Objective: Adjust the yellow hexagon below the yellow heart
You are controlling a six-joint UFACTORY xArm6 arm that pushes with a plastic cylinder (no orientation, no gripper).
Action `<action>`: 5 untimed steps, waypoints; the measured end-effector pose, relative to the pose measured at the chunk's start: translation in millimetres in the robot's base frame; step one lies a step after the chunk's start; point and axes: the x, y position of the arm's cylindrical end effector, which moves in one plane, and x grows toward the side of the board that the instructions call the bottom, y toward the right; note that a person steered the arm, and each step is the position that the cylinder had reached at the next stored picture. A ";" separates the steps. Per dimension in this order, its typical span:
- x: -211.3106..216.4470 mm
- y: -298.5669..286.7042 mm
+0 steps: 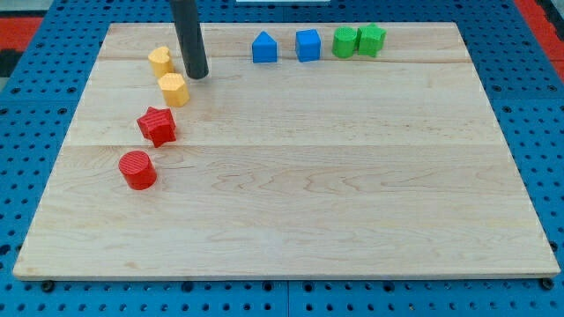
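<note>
The desk [291,202], a pale wooden board, fills most of the view and rests on a blue perforated base [35,176]; a red strip of floor or matting is glimpsed at the view's top corners. No more of the room is shown. The middle and the view's bottom of the desk carry no blocks.

The dark rod is seen coming down from the view's top, with my tip [197,76] planted just to the view's right of the yellow pair, level with the gap between them. No fingers are fitted to this arm, so no open or closed state can be told.

Task judged nearly done: the yellow hexagon [174,89] already lies just below the yellow heart [160,60], offset slightly to the view's right, near it but whether touching cannot be told. Only a small nudge toward the view's left appears to be left for alignment.

Further down the left side a red star [158,126] and a red cylinder [137,169] are set apart in a diagonal line. Along the top edge a blue house-shaped block [263,47], a blue cube [307,45] and two green blocks [345,41] [372,39], shapes unclear, are lined up, well away from the tip.
</note>
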 end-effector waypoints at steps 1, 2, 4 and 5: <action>7.1 0.1; 11.5 -12.9; 17.4 1.3; 45.4 21.6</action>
